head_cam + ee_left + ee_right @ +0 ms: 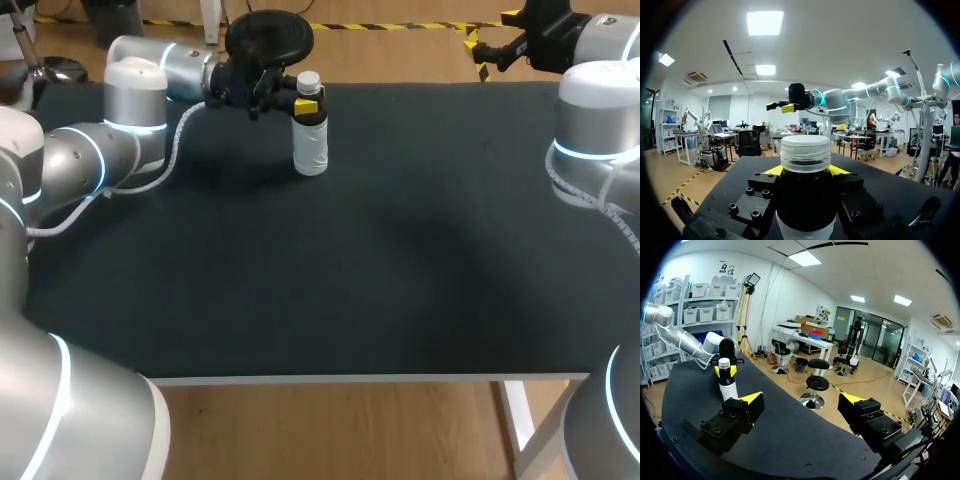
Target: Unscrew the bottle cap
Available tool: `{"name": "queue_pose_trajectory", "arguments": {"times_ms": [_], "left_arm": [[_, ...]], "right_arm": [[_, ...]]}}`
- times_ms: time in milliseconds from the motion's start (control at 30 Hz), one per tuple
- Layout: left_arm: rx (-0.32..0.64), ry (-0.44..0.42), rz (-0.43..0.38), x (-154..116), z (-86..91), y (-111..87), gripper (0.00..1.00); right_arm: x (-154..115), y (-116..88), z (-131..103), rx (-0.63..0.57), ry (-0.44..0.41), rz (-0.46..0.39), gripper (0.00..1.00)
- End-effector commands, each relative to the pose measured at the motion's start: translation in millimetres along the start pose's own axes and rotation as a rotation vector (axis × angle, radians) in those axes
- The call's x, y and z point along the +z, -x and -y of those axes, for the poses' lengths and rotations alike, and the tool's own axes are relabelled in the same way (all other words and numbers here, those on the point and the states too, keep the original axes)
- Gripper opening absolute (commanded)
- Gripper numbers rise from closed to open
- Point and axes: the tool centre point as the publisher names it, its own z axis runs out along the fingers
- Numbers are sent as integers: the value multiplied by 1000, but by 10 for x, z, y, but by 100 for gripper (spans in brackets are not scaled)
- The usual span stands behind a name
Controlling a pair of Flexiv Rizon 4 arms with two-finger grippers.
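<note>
**Clerk:** Item one, left arm. Pose?

**Me:** My left arm (120,150) comes in from my left side with the elbow bent. The forearm lies level and low over the black table (350,290). The wrist is turned so that the left pincer (306,99) points sideways along the table, not down at it.

**Clerk:** Left pincer. State and contents?

**Me:** Closed on one bottle (310,140). Both yellow fingers (308,105) bear on its dark neck from two sides, just under the cap (308,80). The cap is pale and ribbed, sits on the bottle, and rises clear above my fingertips.

**Clerk:** Bottle. Position?

**Me:** Upright between the left pincer's fingers, with its base on the table. The lower body is white and the upper part is dark.

**Clerk:** Item two, right arm. Pose?

**Me:** My right arm (595,110) stands at my right side, with its wrist raised well above the tabletop. The right pincer (801,401) looks out across the table.

**Clerk:** Right pincer. State and contents?

**Me:** Fingers spread wide, with nothing between them and nothing touching them.

**Clerk:** Bottle relative to the right pincer?

**Me:** Well apart from it, ahead and off to one side, beyond the finger nearer the bottle. The left pincer's yellow tips show at its neck.
</note>
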Motion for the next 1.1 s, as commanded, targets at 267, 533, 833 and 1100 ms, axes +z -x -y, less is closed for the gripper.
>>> {"name": "queue_pose_trajectory", "arguments": {"times_ms": [267,533,833,1100], "left_arm": [[1,-3,-12,-14,-17,52,0],[1,-3,-12,-14,-17,52,0],[1,-3,-12,-14,-17,52,0],[1,-3,-12,-14,-17,52,0]], "right_arm": [[-2,-1,-1,0,0,0,100],[-2,-1,-1,0,0,0,100],[144,-320,-121,17,59,-68,100],[319,-835,-308,12,144,-96,100]]}}
